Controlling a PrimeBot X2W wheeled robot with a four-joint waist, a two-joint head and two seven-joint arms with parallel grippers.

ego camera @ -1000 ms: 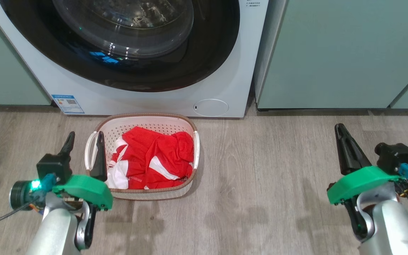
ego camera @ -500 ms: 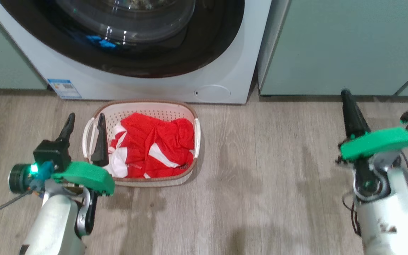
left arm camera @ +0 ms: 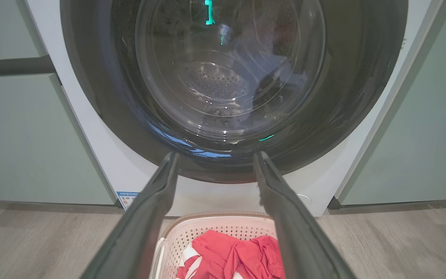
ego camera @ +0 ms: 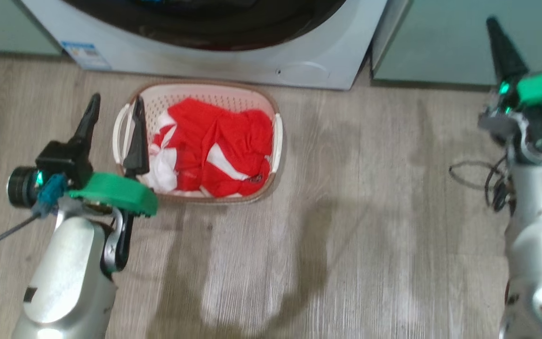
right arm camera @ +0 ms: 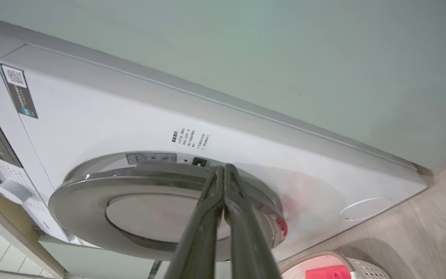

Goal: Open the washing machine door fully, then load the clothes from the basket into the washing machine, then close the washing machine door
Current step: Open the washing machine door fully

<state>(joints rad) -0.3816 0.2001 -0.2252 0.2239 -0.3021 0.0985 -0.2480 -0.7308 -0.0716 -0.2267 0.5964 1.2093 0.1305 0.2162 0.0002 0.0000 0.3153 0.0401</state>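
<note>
A: Washing machine door (left arm camera: 230, 77) first: where, and in what state?

B: Slightly ajar, by the look of it, at the front of the washing machine (left arm camera: 103, 155), straight ahead of the left pincer (left arm camera: 216, 155). Wide glossy black rim, bulging clear glass bowl, perforated steel drum (left arm camera: 215, 83) dim behind it.

A: Best way in?

B: Probably by the grey recess (right arm camera: 168, 167) at the door's edge, just past the tips of the right pincer (right arm camera: 221, 167). Closed tight, that one, both fingers pressed together, nothing held. Worth slipping the paired tips behind the rim as a hook, then pulling round the hinge's arc rather than straight out. Slick rim, so a shallow purchase likely to slide off; go deep. Not to be confused with the small round flap (right arm camera: 364, 209) low on the white panel.

A: And the left?

B: Spread wide, empty, seen from the head across the left rim of the basket (ego camera: 233, 94). Keep clear of the door's swing.

A: The load?

B: Clothes (ego camera: 219, 146) heaped in the basket, on the floor (ego camera: 346, 197) just before the washer: thin shiny red fabric, white stripes, limp and crumpled. Cream perforated plastic, brown rim, white side handles (ego camera: 278, 141). Pale wood-grain boards around, pale green cabinets (left arm camera: 21, 135) on either side.
</note>
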